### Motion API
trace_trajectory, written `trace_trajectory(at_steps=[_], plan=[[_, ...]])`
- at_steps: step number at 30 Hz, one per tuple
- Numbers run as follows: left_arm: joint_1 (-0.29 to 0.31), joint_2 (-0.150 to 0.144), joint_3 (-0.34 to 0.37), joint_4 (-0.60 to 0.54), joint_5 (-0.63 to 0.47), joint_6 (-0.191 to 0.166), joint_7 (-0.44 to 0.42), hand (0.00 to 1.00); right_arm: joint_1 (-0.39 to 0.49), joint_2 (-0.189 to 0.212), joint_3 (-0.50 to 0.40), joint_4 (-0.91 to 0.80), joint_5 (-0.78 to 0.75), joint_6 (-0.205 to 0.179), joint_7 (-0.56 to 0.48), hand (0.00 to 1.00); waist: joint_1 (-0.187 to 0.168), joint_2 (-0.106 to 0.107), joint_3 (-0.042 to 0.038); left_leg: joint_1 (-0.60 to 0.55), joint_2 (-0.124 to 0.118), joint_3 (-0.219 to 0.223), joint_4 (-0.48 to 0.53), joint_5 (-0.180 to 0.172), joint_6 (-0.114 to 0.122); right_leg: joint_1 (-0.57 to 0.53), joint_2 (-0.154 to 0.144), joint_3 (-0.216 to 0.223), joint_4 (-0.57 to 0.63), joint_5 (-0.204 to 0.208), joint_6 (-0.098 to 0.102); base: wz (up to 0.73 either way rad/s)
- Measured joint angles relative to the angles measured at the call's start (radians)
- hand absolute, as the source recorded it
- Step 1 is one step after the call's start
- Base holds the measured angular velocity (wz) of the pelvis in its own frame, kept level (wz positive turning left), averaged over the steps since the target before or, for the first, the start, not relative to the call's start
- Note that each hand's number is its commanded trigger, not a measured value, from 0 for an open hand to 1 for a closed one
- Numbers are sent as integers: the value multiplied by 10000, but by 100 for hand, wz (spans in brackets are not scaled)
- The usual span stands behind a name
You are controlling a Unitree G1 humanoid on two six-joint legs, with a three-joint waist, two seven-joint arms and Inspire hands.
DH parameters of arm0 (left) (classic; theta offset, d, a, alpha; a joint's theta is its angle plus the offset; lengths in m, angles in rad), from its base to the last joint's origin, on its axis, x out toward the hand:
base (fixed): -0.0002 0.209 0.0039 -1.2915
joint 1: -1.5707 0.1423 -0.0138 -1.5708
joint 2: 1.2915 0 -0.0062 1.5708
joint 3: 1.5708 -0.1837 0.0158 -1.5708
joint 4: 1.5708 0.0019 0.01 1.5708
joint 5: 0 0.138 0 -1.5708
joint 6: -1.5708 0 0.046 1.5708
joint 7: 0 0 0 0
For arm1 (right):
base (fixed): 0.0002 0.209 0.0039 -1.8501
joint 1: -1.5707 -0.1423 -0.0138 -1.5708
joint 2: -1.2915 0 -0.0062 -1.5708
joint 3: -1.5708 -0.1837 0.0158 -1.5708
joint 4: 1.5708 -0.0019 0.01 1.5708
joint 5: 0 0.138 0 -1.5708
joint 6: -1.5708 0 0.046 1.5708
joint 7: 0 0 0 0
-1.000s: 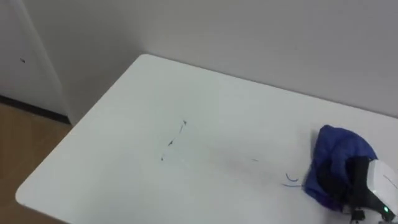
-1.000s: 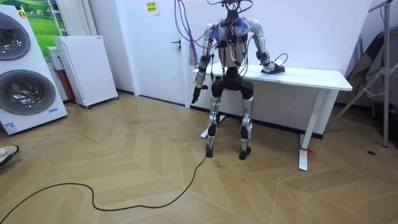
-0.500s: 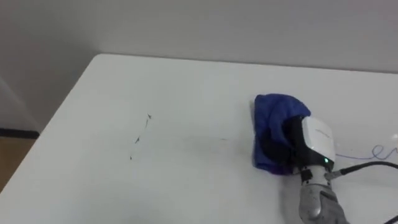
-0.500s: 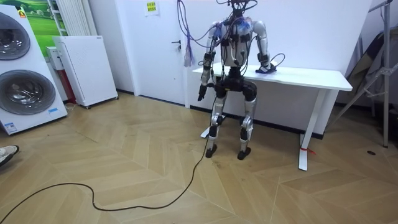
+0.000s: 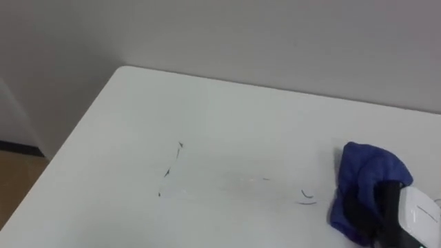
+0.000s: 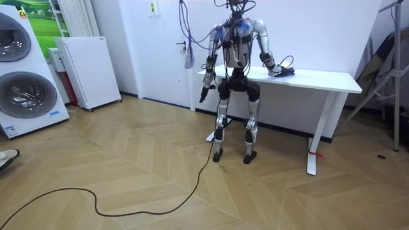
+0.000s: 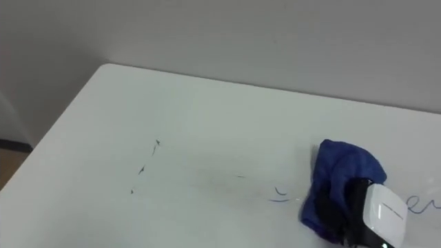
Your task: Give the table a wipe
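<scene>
A crumpled blue cloth (image 5: 366, 167) lies on the white table (image 5: 227, 114) toward its right side. My right hand (image 5: 390, 207) rests on the cloth's near side, its dark fingers curled into the folds. Thin dark pen marks (image 5: 170, 170) run across the table's left half. A small curved mark (image 5: 306, 199) sits just left of the cloth. In the room view I stand at the table's left end, with my left hand (image 6: 202, 95) hanging at my side, away from the table.
The table's far edge and far corner (image 5: 127, 69) meet a plain wall. A blue scribble (image 7: 422, 202) lies right of the cloth. In the room view a washing machine (image 6: 25, 80) and a white cabinet (image 6: 89, 70) stand far off on the left.
Half a second ago the cloth and my right hand were nearer the table's middle; now they are back at the right. The head view has shifted too.
</scene>
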Motion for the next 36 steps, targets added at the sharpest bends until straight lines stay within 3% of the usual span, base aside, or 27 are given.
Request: trace_trajectory(at_steps=[2, 4, 6, 7, 8, 10, 12, 14, 16, 17, 19, 21, 23, 24, 25, 27, 32, 34, 36], plan=[[-166, -35, -232, 154, -74, -18, 15, 0, -294, 296, 138, -350, -44, 612, 400, 100, 279, 12, 9, 30, 10, -87, -33, -29, 25, -138, 95, 85, 41, 98, -100, -45], [-291, -19, -745, 485, -391, 53, 48, 0, -847, 329, 1017, -1201, -293, 1641, 1541, 100, 674, 39, 57, 17, -17, -303, -31, -91, 25, -361, 294, 245, 50, 275, -268, -63], [-432, -48, -974, 705, -428, 112, 51, 0, -1291, 433, 1947, -1908, -646, 2090, 2451, 100, 962, 21, 112, -54, -16, -525, -28, -100, 31, -518, 413, 259, 48, 306, -327, -38], [-473, -64, -1081, 764, -504, 117, 52, 0, -1642, 518, 2599, -2273, -735, 2106, 3040, 100, 1109, 13, 219, -123, -7, -714, -9, -92, 21, -564, 476, 255, 23, 272, -363, -14], [-542, -71, -1132, 763, -553, 120, 51, 0, -1840, 543, 2849, -2356, -810, 2094, 3264, 100, 1153, 10, 253, -169, -5, -844, -5, -82, 8, -586, 510, 254, -1, 263, -377, 13], [-424, -198, -1185, 639, -458, 200, -30, 0, -2370, 892, 3418, -2317, -1119, 1901, 3915, 100, 1217, 46, 279, -385, 13, -1216, 43, -21, 7, -708, 562, 152, 15, 211, -462, 29], [-36, -378, -1182, 374, -384, 264, -56, 0, -2407, 859, 3505, -2325, -1306, 1748, 4082, 100, 1205, 148, 262, -450, 7, -1362, 42, -9, 3, -700, 545, 66, 9, 215, -510, 25], [325, -405, -1165, 199, -386, 347, -107, 0, -2212, 738, 3363, -2211, -1396, 1323, 3911, 100, 1036, 155, 261, -453, 7, -1364, 52, -8, 5, -626, 524, -1, -12, 165, -496, 25], [400, -400, -817, 89, -256, 426, -163, 0, -1530, 647, 2830, -1867, -1360, 489, 2979, 100, 673, 98, 235, -389, -35, -1313, 86, 18, 45, -295, 447, -25, -206, 90, -395, 54], [359, -401, -621, 118, -29, 421, -211, 0, -1309, 621, 2599, -1788, -1355, 300, 2715, 100, 595, 76, 233, -343, -58, -1233, 80, 48, 67, -269, 403, -26, -208, 50, -344, 59], [60, -379, 385, 500, 865, 379, -248, 0, -34, 211, 1573, -1727, -1139, -170, 1340, 100, 483, 24, 215, -256, -226, -832, 66, 103, 146, -17, 162, -21, -199, -124, -142, 48], [42, -245, 1053, 506, 1044, 299, -216, 0, 849, -7, 744, -1686, -992, -296, 385, 100, 336, 26, 195, -225, -347, -483, 67, 123, 181, 98, 6, 15, -187, -206, -20, 21], [59, 88, 1275, 428, 1018, 245, -209, 0, 1330, -95, 110, -1289, -738, -378, -390, 100, 231, -92, 209, -250, -378, -287, 71, 135, 202, 143, -12, 230, -191, -216, 4, 3], [71, 281, 1296, 358, 1018, 237, -210, 0, 1425, -158, -144, -805, -552, -424, -738, 100, 150, -185, 145, -247, -376, -237, 84, 132, 209, 159, -11, 261, -185, -215, 4, 0], [143, 343, 1296, 186, 1020, 233, -222, 0, 1425, -236, -425, -390, -535, -424, -865, 100, 24, -207, 63, -198, -374, -229, 109, 94, 274, 212, -11, 270, -176, -215, 5, 4], [168, 253, 1204, -27, 1020, 229, -280, 0, 1422, -419, -696, -42, -519, -422, -897, 100, -57, -145, 20, -106, -374, -242, 104, 2, 381, 365, -20, 268, -186, -207, 32, 5], [93, 85, 331, 69, 947, 209, -99, 0, 1063, -337, -494, 36, -149, -123, -526, 100, 5, -87, -17, 145, -369, -263, 111, -7, 380, 516, 41, 413, -152, -164, -7, -9], [53, -18, -428, 276, 288, 212, 106, 0, 564, -67, -53, -422, 340, 587, 83, 100, 180, -78, -13, 148, -329, -277, 108, -17, 369, 336, 188, 592, -156, 29, -108, -58], [-34, -133, -753, 463, 6, 219, 193, 0, 26, 187, 278, -689, 291, 1175, 679, 100, 425, -63, 2, 143, -305, -460, 106, -65, 380, 120, 315, 474, -150, 233, -246, -86]])
